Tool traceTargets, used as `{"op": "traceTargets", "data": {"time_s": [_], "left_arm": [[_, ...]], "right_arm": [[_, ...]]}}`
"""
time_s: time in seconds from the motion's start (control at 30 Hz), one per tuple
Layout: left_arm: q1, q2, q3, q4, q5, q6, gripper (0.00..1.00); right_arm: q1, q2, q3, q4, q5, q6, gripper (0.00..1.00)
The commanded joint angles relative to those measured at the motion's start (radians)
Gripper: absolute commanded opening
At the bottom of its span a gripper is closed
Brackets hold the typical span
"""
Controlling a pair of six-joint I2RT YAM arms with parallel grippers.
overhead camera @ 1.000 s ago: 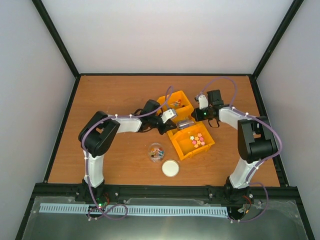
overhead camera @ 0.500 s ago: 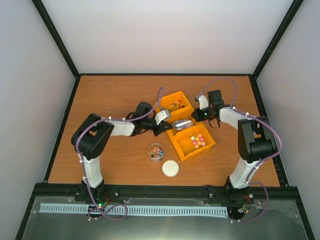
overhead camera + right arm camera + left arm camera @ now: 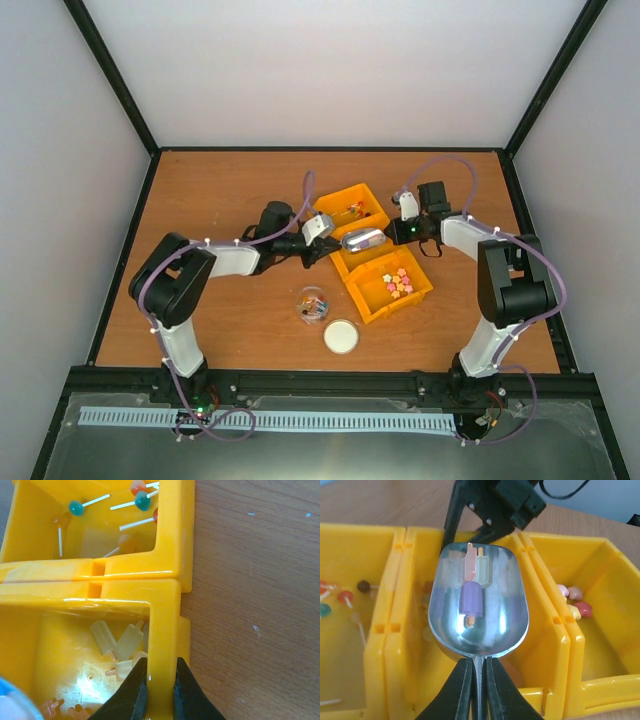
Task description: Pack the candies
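Several candies (image 3: 471, 598), one purple, lie in the scoop (image 3: 487, 630) that your left tool (image 3: 476, 677) clenches by the handle over the middle yellow bin (image 3: 540, 650), more sit in the side bins (image 3: 600, 605), and your right tool (image 3: 161, 664) is clamped on that middle bin's wall.

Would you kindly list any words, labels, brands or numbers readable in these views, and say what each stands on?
None: no readable text in any view. The yellow plastic bins, the shiny metal scoop, the small clear jar and the round white lid bear no lettering; any marking on the robot arms is too small to read.
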Motion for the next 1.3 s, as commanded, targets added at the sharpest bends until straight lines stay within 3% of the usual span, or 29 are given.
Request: {"op": "traceTargets", "data": {"time_s": [0.0,0.13,0.4,0.57,0.93,1.13,1.27], "left_arm": [[0.006,-0.068,0.022,-0.014,-0.022,0.087,0.01],[0.005,-0.112,0.056,-0.198,-0.041,0.158,0.01],[0.005,-0.289,-0.007,-0.319,-0.038,0.286,0.01],[0.022,-0.324,0.067,-0.589,0.026,0.393,0.01],[0.243,-0.553,0.042,-1.160,0.285,0.686,0.01],[0.370,-0.665,-0.004,-1.381,0.272,0.862,0.01],[0.407,-0.739,-0.035,-1.485,0.192,0.932,0.01]], "right_arm": [[-0.005,-0.054,-0.003,0.054,-0.027,-0.002,0.03],[-0.005,-0.062,-0.006,0.064,-0.006,0.002,0.03],[-0.005,-0.056,-0.011,0.073,-0.026,0.001,0.03],[-0.005,-0.045,-0.009,0.069,-0.050,-0.008,0.03],[-0.005,-0.022,0.002,0.052,-0.079,-0.025,0.03],[-0.005,-0.005,0.010,0.044,-0.084,-0.027,0.03],[-0.004,-0.003,0.014,0.043,-0.084,-0.027,0.03]]}}
